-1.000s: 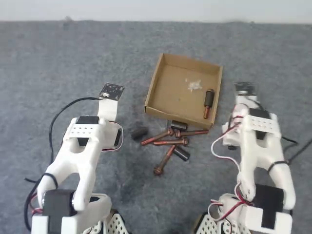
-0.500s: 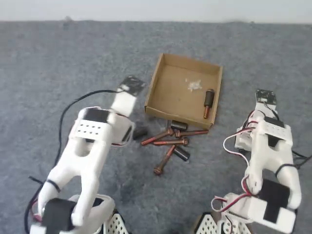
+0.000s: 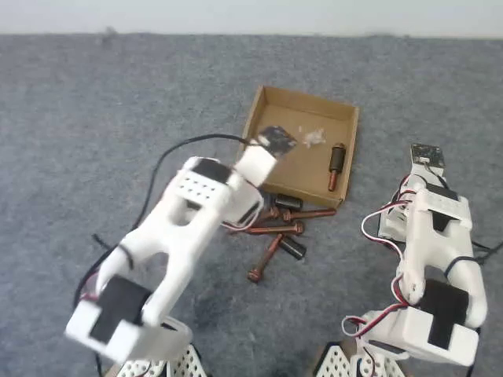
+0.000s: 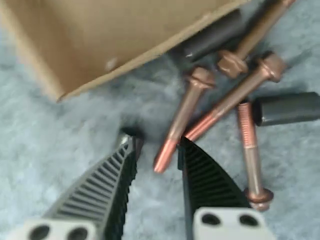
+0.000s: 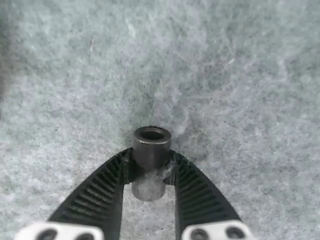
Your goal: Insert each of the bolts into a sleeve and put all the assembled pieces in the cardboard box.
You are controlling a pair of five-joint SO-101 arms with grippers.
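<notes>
Grey carpet covers the worktop [image 3: 94, 118], where your two white arms stand side by side facing a shallow cardboard box [image 3: 302, 169]. By the look of it, the job is barely begun.

Your left arm [image 3: 189, 228] leans in over the pile just outside the box's near wall. The left tool [image 4: 156, 150] has its jaws apart, straddling the threaded end of the nearest bolt [image 4: 181, 121] without pinching it.

Your right arm [image 3: 432, 236] stands well apart from the pile, off the far side of the box from the other arm. The right tool [image 5: 150, 156] is clamped on a black sleeve [image 5: 151, 142], open bore facing up over bare carpet.

Inside the box, near the wall on your right arm's side, lies one assembled piece [image 3: 338, 157], a copper shank poking from a dark sleeve. It is the only finished item on show.

Four loose bolts [image 4: 231, 100] lie crossed on the carpet beside the box, none of them sleeved. Three spare sleeves [image 3: 293, 247] rest by them, one touching the box wall, another near the bolt heads, the third left of the bolts.

You likely have four insertions and four drops into the box left, starting with the bolt between the left tool's jaws and the sleeve the right one holds.
</notes>
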